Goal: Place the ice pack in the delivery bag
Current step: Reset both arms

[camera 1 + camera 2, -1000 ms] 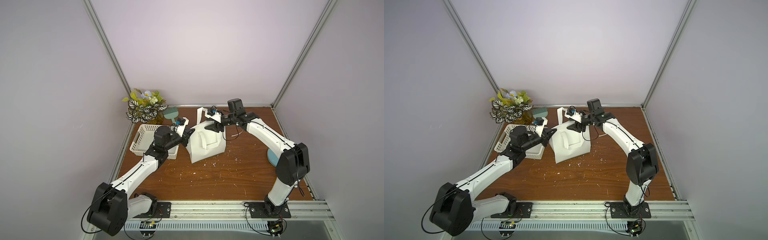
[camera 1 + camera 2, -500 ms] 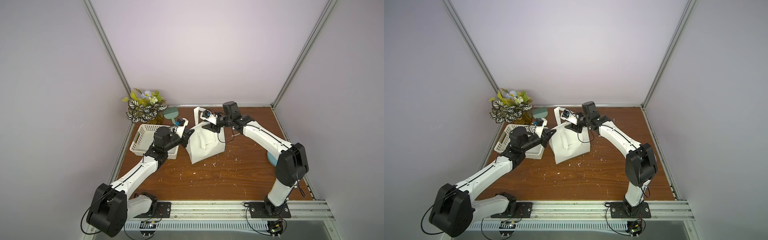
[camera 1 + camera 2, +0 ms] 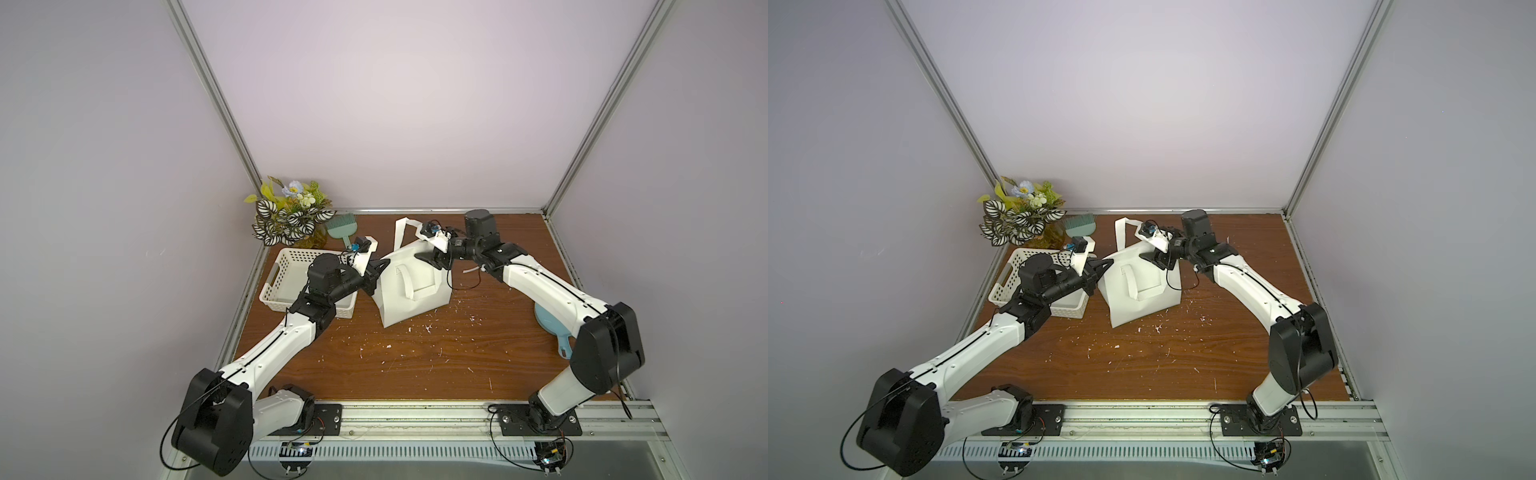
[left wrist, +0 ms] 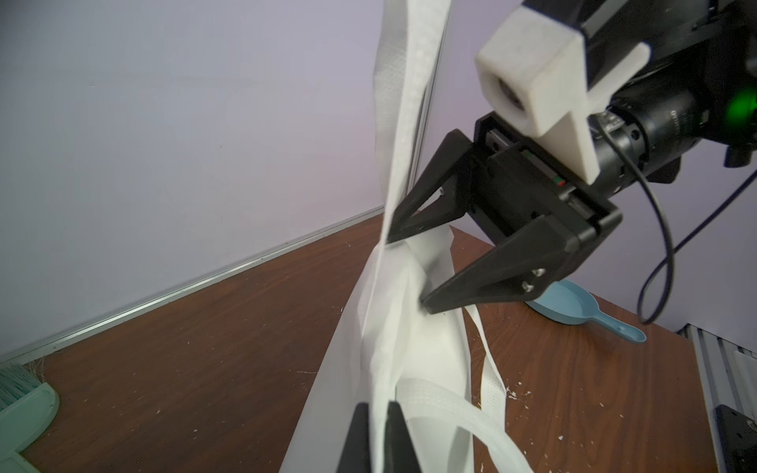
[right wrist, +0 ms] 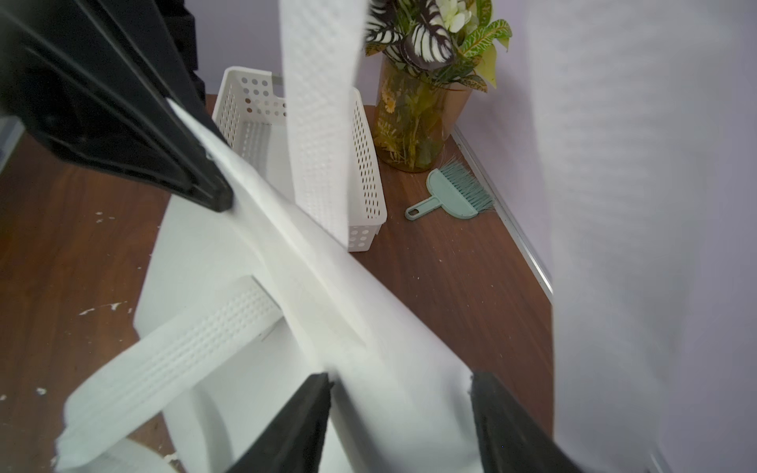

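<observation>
Currently left end effector [image 4: 375, 434] clamps the bag [image 3: 415, 307] rim; right end effector [image 4: 406, 273] is spread open astride it. Ice pack not visible anywhere, can't tell if it's inside. Placement unconfirmed.

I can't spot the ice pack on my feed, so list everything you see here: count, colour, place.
white fabric delivery bag with loop handles: one, white, mid-table
white perforated plastic basket: one, white, left of the bag
leafy plant in amber glass vase: one, green and white, back left corner
teal hand brush: one, teal, beside the vase
blue plastic dustpan: one, light blue, under the right arm
white crumbs: many, white, scattered on the brown wooden table
ice pack: none visible
left claw: one, black, shut on the bag's fabric
right claw: one, black, open at the bag's top
</observation>
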`<action>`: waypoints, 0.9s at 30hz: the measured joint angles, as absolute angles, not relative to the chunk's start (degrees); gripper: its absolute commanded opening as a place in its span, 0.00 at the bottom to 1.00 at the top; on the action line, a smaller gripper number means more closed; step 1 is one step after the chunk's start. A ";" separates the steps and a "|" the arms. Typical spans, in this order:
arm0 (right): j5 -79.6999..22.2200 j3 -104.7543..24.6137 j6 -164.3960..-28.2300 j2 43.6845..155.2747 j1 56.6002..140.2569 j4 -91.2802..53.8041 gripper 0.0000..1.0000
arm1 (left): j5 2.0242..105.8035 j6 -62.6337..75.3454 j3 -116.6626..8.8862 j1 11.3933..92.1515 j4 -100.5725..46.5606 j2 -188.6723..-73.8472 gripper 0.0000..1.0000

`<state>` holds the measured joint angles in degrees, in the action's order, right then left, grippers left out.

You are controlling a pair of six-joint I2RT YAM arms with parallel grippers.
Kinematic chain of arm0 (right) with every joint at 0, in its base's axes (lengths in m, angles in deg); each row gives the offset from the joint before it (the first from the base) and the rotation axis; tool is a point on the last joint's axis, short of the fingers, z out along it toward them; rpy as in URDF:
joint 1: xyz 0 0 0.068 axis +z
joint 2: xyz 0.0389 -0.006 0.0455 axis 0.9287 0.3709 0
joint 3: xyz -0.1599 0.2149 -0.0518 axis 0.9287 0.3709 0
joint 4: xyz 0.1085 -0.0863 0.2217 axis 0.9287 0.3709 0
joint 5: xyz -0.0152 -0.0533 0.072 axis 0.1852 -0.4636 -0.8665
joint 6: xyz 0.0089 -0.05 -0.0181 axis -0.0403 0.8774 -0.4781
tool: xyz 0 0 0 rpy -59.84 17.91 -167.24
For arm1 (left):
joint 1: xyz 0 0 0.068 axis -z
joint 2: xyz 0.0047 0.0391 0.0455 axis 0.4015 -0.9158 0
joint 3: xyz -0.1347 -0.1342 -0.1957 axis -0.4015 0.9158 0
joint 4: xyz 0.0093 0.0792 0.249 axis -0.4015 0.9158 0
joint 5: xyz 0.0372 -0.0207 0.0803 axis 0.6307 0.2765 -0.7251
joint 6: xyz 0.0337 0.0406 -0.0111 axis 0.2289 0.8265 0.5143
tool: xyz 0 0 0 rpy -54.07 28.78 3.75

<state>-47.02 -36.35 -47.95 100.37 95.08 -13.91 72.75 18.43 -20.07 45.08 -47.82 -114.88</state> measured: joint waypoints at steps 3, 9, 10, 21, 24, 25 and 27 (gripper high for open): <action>-46.81 -30.56 -51.29 94.49 92.39 -18.10 0.84 | 73.08 17.71 -20.05 45.08 -48.32 -114.18 0.32; -42.59 -19.00 -57.89 82.45 90.12 -28.29 0.96 | 73.61 16.40 -20.07 45.08 -48.93 -111.66 0.63; -42.00 -17.34 -59.01 80.68 89.85 -29.71 0.96 | 73.58 16.16 -20.07 45.08 -48.82 -111.03 0.67; -20.86 4.43 -71.11 65.66 83.36 -45.51 0.99 | 52.80 11.96 -21.30 45.08 -39.21 -99.29 1.00; -12.97 10.57 -73.82 64.90 81.42 -48.83 0.99 | 40.19 11.26 -21.25 45.04 -36.08 -98.31 1.00; -10.39 12.78 -74.41 64.90 81.00 -50.28 0.99 | 36.03 11.11 -20.95 44.95 -35.38 -98.64 1.00; -5.45 18.22 -75.79 65.18 80.17 -54.34 0.99 | 28.54 10.74 -18.61 43.90 -35.29 -99.53 1.00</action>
